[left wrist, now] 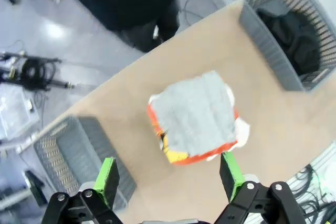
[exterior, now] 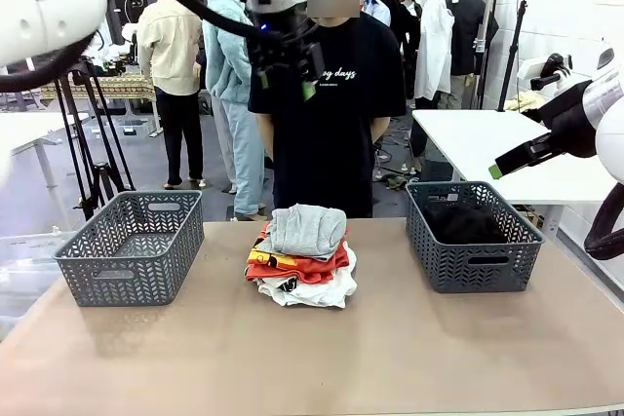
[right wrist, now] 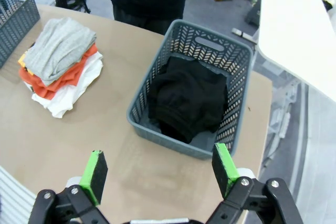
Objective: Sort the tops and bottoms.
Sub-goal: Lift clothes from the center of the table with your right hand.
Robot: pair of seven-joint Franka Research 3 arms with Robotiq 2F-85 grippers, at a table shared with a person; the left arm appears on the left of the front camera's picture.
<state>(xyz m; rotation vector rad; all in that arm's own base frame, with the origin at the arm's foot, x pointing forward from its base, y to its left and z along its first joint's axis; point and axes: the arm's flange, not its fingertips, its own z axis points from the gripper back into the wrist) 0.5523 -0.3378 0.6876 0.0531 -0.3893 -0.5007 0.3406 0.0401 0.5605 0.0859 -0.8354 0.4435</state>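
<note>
Tops [exterior: 297,275] stacked centrally, grey top [exterior: 307,228] uppermost; bottoms [right wrist: 186,100] — seemingly all — in right basket [exterior: 485,265]; left gripper [left wrist: 169,167], right gripper [right wrist: 158,153] agape, empty; next — left descends, pinches it, carries to left basket [exterior: 117,275].

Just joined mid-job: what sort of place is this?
Probably a robot lab or test hall: a tripod on the floor, a white table behind, a person standing at the work table's far side.
</note>
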